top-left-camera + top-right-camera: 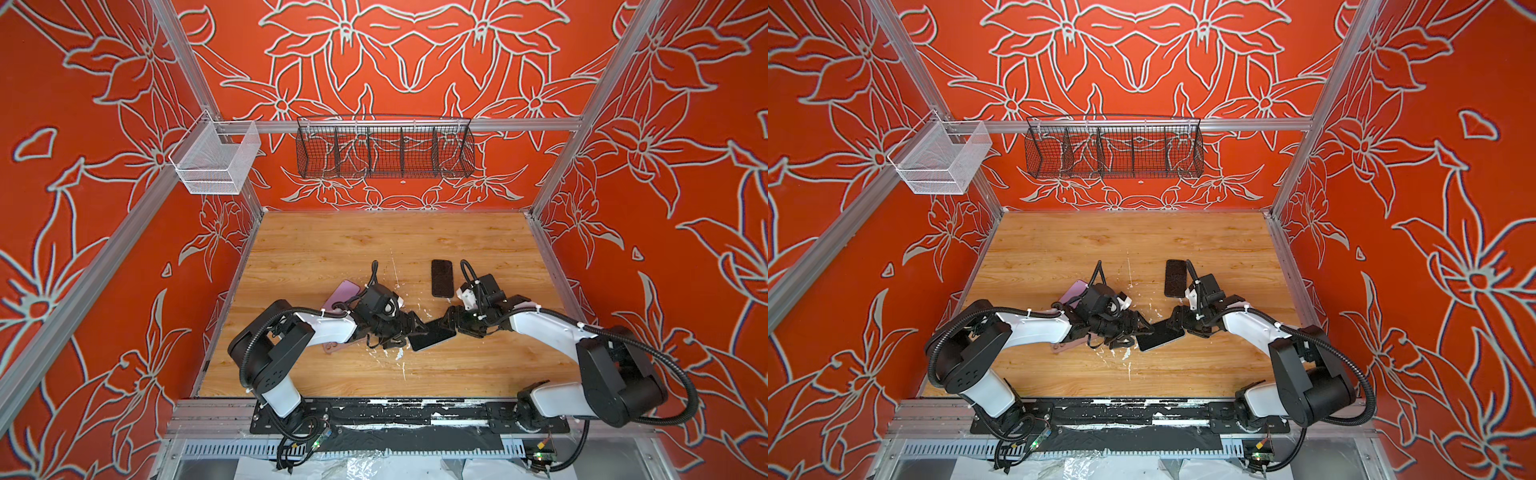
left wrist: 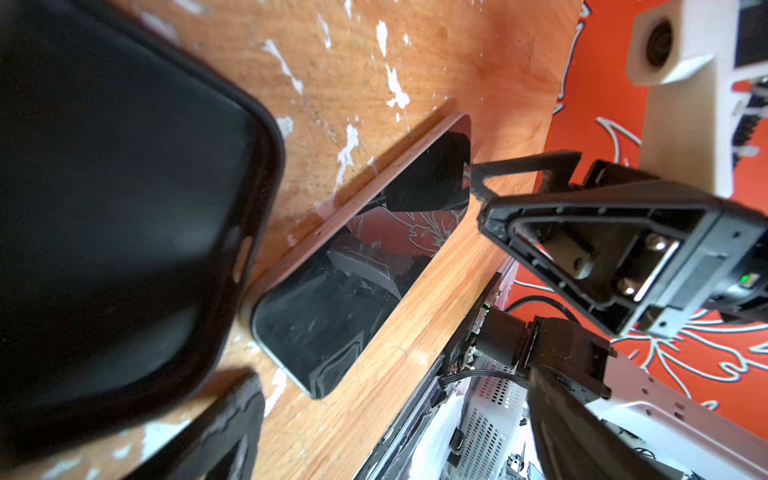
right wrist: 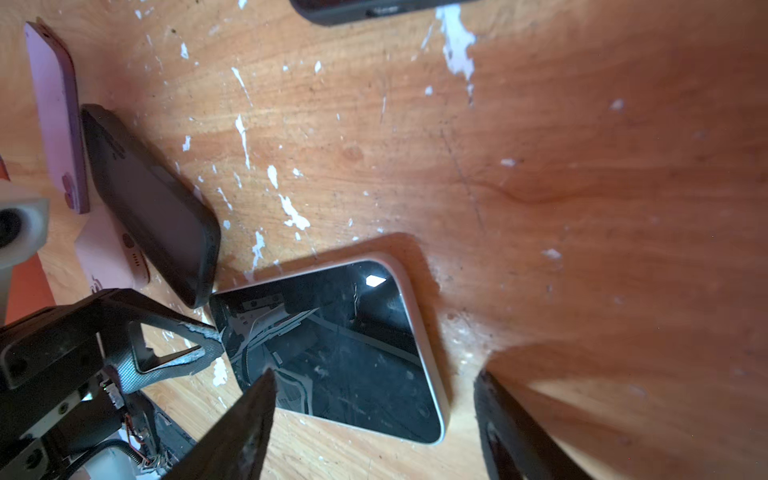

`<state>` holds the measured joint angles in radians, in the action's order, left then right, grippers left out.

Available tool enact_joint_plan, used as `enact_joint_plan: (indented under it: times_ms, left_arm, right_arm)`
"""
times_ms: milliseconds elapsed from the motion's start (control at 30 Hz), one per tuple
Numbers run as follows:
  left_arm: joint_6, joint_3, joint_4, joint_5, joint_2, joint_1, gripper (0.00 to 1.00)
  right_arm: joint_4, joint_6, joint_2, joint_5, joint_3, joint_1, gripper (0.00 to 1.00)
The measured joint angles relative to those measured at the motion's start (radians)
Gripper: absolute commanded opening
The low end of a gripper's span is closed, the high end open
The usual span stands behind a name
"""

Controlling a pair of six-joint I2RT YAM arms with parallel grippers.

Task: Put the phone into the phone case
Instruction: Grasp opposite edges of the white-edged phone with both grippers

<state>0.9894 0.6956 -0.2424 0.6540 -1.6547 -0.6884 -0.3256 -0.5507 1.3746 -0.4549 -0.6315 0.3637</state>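
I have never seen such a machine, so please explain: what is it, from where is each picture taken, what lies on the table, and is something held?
It is two robot arms at a wooden table. Two pictures look down from above; two come from cameras on the wrists. Each arm ends in a gripper. A phone lies flat, screen up, between the left gripper and the right gripper; both are open, and nothing is lifted. On the left side lie a black phone case, a purple case and a pink case; another dark case lies farther back.

phone (image 1: pixel 428 337) 1 | cases (image 3: pixel 153 203) 4 | baskets (image 1: pixel 384 151) 2 | arms (image 1: pixel 328 326) 2
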Motion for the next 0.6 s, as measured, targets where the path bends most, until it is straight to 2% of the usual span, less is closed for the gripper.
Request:
enact_joint_plan:
  times_ms: [600]
  left_arm:
    - [0.049,0.004,-0.095,0.036,-0.049,0.002,0.97]
  right_arm:
    - [0.12,-0.052,-0.109,-0.041,0.112,0.002,0.74]
